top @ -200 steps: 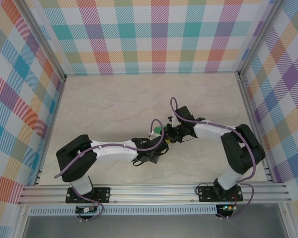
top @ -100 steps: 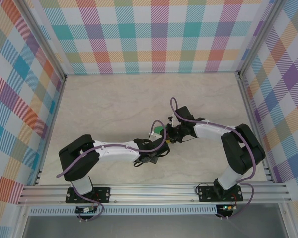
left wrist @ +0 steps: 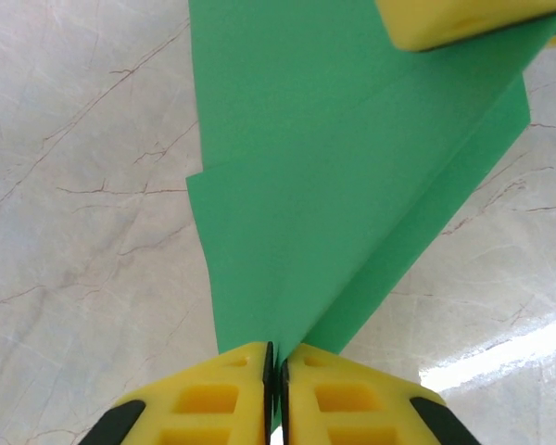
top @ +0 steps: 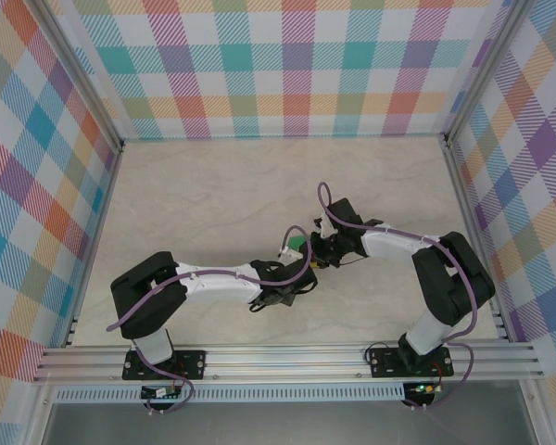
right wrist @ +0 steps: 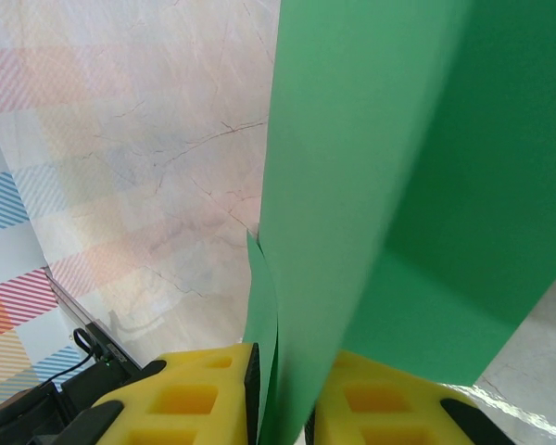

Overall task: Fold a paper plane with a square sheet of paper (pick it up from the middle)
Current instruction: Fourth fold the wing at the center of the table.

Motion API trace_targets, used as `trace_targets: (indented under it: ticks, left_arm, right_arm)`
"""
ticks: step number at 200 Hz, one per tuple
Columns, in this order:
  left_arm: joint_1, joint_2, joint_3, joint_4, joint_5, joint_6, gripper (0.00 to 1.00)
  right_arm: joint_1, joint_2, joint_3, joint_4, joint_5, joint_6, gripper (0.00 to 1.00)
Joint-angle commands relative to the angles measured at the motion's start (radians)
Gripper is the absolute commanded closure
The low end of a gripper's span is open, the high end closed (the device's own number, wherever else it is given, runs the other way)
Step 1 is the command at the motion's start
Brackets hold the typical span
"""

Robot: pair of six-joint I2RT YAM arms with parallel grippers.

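1. The folded green paper (top: 297, 243) is held up off the marble-look table (top: 195, 185), around the middle of the workspace, right where the two arms meet.
2. From the left wrist, the left gripper (left wrist: 276, 360) is seen clamped on the near edge of the paper. Its yellow fingers (left wrist: 213, 399) are pressed almost together, with just the thin sheet pinched between them.
3. A long diagonal crease can be made out across the paper there, and a second layer's corner is seen poking out on the left side, so it's clearly been folded over at least once.
4. From the right wrist, the right gripper (right wrist: 283, 375) is found closed on the paper too. The sheet is gripped between the two yellow pads and stands up on edge out of them.
5. In the left wrist view, one finger of the right gripper is spotted at the top right, on the far end of the paper.
6. From above, the two grippers are seen tip to tip, very near each other, and only a small bit of green is visible between them.
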Motion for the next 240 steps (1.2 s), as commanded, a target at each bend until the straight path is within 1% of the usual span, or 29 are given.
trace_targets:
  ticks: [1,30,74,98,118,137,152,182,193,214,228,240]
  left_arm:
    - [-0.012,-0.013,0.010,-0.012,-0.016,0.013,0.90]
    - [0.004,-0.046,-0.011,0.019,0.025,0.022,0.92]
    - [0.073,-0.133,-0.090,0.132,0.215,0.041,0.93]
    - [0.120,-0.170,-0.132,0.216,0.331,0.051,0.93]
    - [0.150,-0.190,-0.160,0.244,0.376,0.051,0.93]
    - [0.156,-0.191,-0.164,0.242,0.384,0.071,0.92]
    - [0.156,-0.190,-0.163,0.231,0.376,0.079,0.92]
    - [0.156,-0.191,-0.165,0.217,0.355,0.089,0.90]
    - [0.156,-0.193,-0.166,0.212,0.348,0.093,0.89]
    - [0.154,-0.193,-0.159,0.190,0.326,0.107,0.88]
    - [0.152,-0.193,-0.153,0.175,0.311,0.114,0.88]
    - [0.149,-0.193,-0.151,0.166,0.301,0.120,0.87]
  right_arm:
    - [0.003,-0.027,0.024,-0.043,0.025,-0.023,0.79]
    - [-0.009,-0.087,0.008,-0.073,0.045,-0.039,0.77]
    - [-0.059,-0.230,-0.055,-0.091,0.072,-0.047,0.62]
    - [-0.074,-0.288,-0.087,-0.087,0.060,-0.053,0.58]
    - [-0.074,-0.285,-0.100,-0.066,0.012,-0.060,0.58]
    - [-0.072,-0.261,-0.110,-0.022,-0.033,-0.041,0.54]
    - [-0.066,-0.233,-0.108,0.016,-0.060,-0.013,0.52]
    - [-0.039,-0.169,-0.072,0.060,-0.064,0.030,0.43]
    - [-0.033,-0.136,-0.044,0.038,-0.044,0.043,0.43]
    - [-0.025,-0.080,-0.015,0.067,-0.049,0.068,0.43]
    - [-0.020,-0.056,0.004,0.064,-0.046,0.072,0.46]
    - [-0.019,-0.048,0.012,0.063,-0.044,0.077,0.46]
